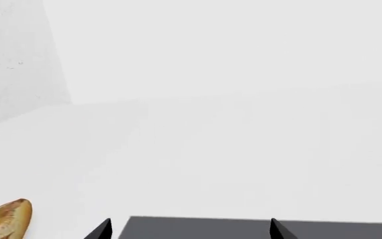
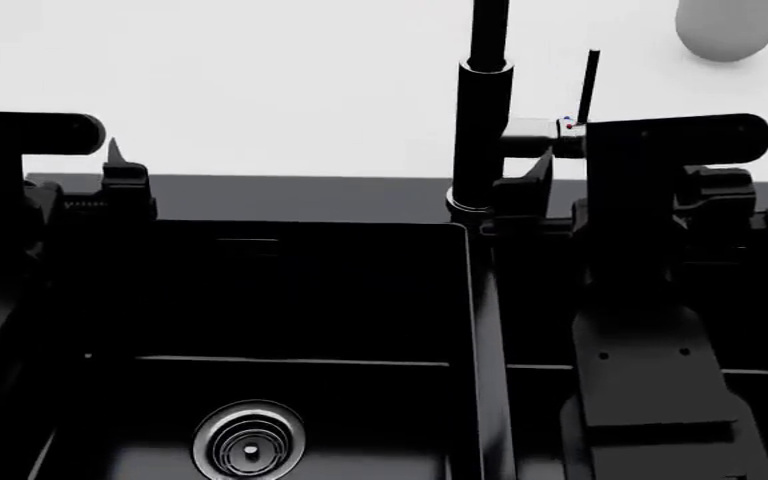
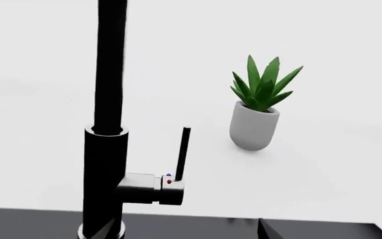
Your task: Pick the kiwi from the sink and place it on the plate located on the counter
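Observation:
The black double-basin sink (image 2: 291, 300) fills the head view, with a chrome drain (image 2: 248, 440) in its left basin and the black faucet (image 2: 480, 120) behind the divider. The kiwi and the plate are out of view in every frame. My left gripper (image 1: 189, 231) is open and empty, held over the sink's back rim (image 1: 198, 228) and facing the white counter (image 1: 231, 149). My right gripper (image 3: 185, 231) is open and empty, just beside the faucet's base (image 3: 105, 174), one fingertip close to it. Both arms hide parts of the basins in the head view.
A brown loaf-like object (image 1: 5, 219) lies on the counter near my left gripper. A white pot with a green plant (image 3: 254, 124) stands behind the faucet lever (image 3: 181, 154); the pot also shows in the head view (image 2: 728, 25). A wall rises behind the counter.

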